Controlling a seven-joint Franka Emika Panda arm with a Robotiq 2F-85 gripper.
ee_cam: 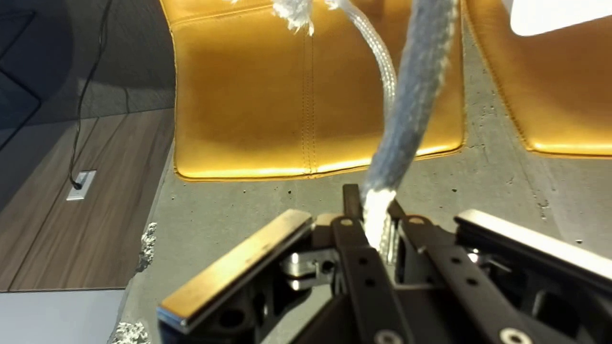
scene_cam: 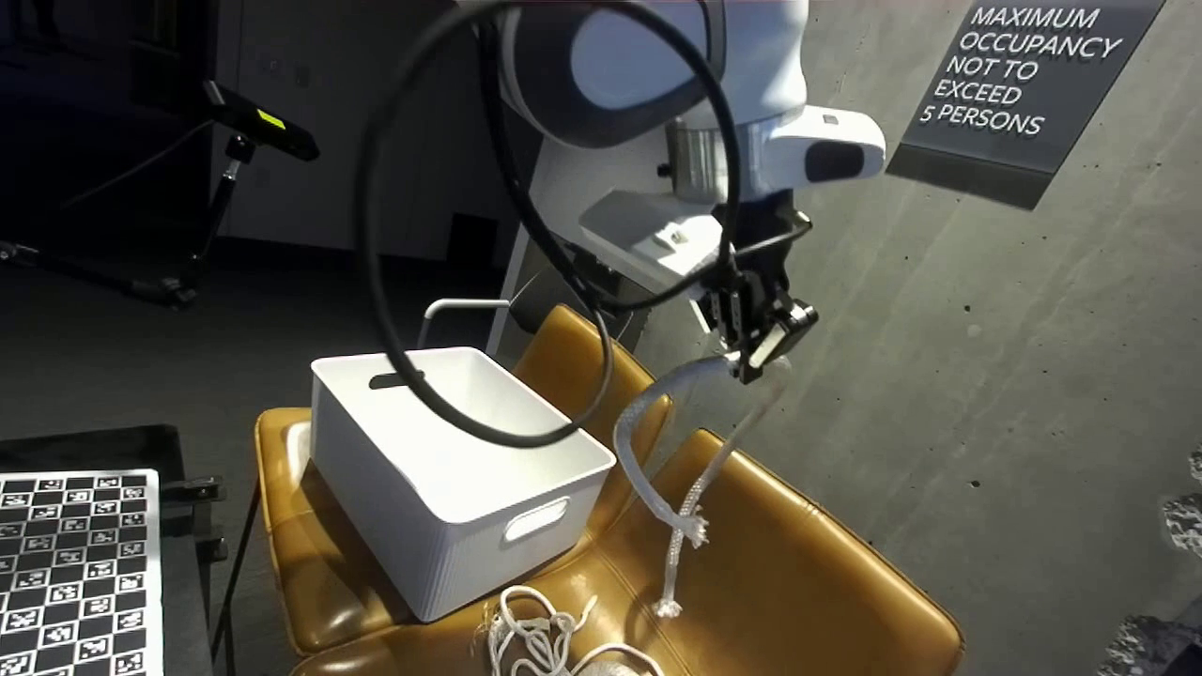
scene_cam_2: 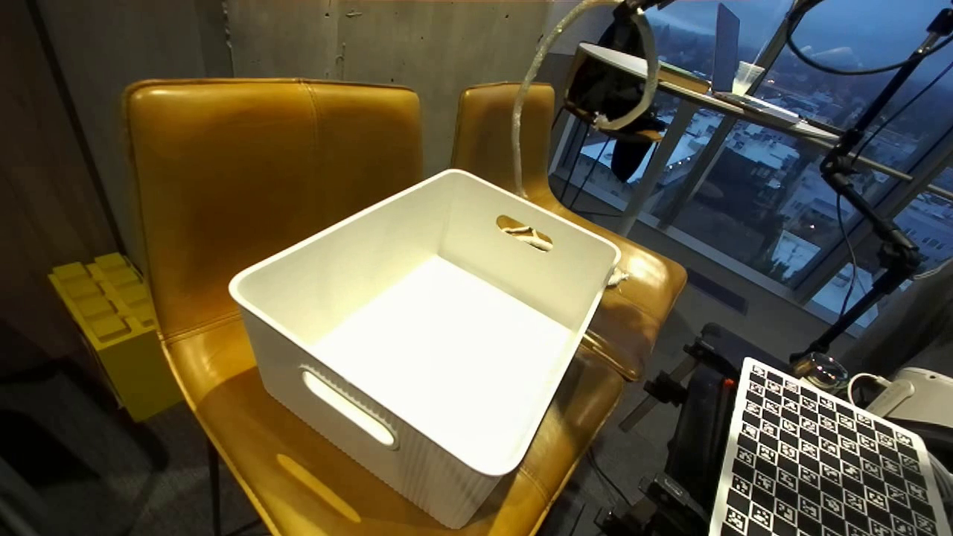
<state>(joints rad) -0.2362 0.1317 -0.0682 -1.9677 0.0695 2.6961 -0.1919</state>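
My gripper is shut on a thick white braided rope. The rope hangs in a loop from the fingers, its two frayed ends crossing above a tan leather chair. In the wrist view the fingers pinch the rope, and the chair back is behind it. In an exterior view only the gripper's tip shows at the top edge, with the rope dangling behind the bin. A white bin, also in an exterior view, stands empty on an adjoining chair, lower than the gripper.
A bundle of thin white cord lies on the chair seat near the bin. A concrete wall is close behind the gripper. A checkered board and a camera on an arm stand opposite. A yellow block sits beside the chair.
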